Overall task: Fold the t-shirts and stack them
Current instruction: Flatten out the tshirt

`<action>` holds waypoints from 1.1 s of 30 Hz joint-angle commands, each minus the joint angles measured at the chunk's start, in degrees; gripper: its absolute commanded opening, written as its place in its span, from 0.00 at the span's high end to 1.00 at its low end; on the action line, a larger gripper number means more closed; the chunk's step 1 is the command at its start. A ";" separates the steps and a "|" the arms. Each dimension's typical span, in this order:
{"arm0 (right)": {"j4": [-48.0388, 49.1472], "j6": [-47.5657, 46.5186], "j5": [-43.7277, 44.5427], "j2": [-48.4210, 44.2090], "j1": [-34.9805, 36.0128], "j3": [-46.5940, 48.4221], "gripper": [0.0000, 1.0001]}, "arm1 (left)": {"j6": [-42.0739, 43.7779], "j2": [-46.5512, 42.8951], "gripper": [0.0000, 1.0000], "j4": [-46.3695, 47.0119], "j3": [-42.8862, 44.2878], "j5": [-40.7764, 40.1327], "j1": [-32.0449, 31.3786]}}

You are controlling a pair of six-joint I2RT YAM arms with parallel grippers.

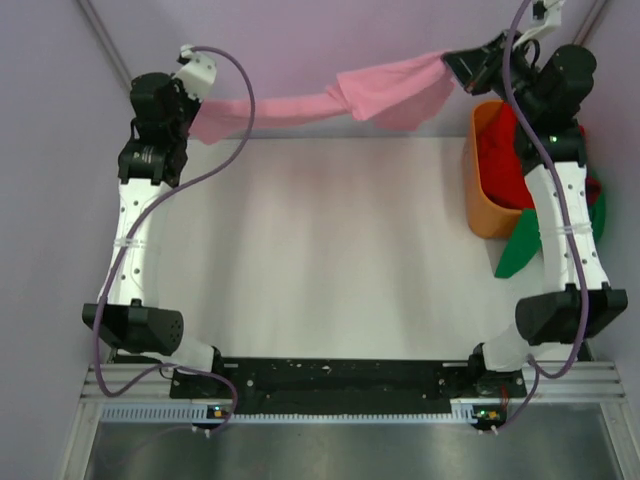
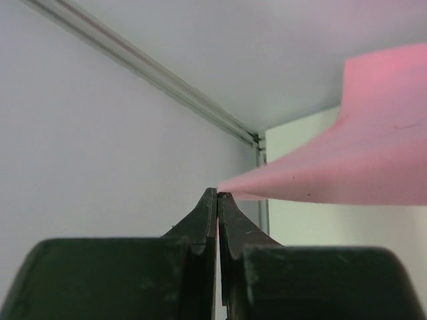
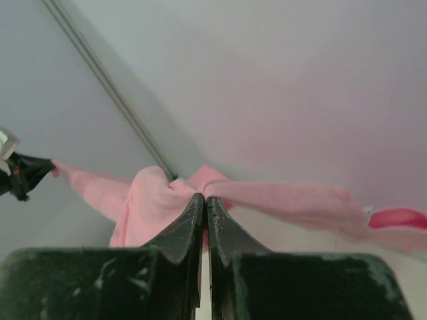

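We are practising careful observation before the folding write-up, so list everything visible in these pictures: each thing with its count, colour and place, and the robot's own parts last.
pink t-shirt: one, light pink, stretched in the air above the table's far edge, between both grippers
red cloth: count unclear, bright red, heaped in the basket
green cloth: one piece, green, by the basket's near end, partly behind the right arm
basket: one, orange, far right of the table
table: one, white
cables: two, purple, one along each arm
left gripper: one, black, shut on the pink t-shirt's left end
right gripper: one, black, shut on its right end
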 commanded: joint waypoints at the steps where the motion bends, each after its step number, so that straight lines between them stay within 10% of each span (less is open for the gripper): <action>1: 2.00 -1.74 -6.23 -8.80 -0.11 -19.05 1.00 | 2.68 -3.40 1.00 -4.58 -11.92 7.49 0.43; 5: 0.78 -2.97 -7.83 -13.64 -0.11 -38.30 1.00 | 9.25 -4.99 0.95 -18.18 -23.96 22.50 0.25; 8: -2.99 -5.17 -6.78 -13.82 -0.02 -46.58 0.99 | 15.41 -5.08 0.58 -26.90 -32.49 29.64 0.17; 11: -10.27 -7.54 1.45 -12.07 -0.46 -50.20 0.61 | 18.41 -4.82 0.44 -29.65 -40.41 30.45 -0.01; 19: -15.13 -9.56 20.29 -11.97 -3.98 -51.44 0.41 | 14.99 -2.62 0.44 -20.61 -43.69 21.93 0.69; 33: -21.55 -26.79 18.89 6.12 24.05 -40.55 0.44 | 6.74 8.19 0.48 -13.13 -33.93 26.40 5.87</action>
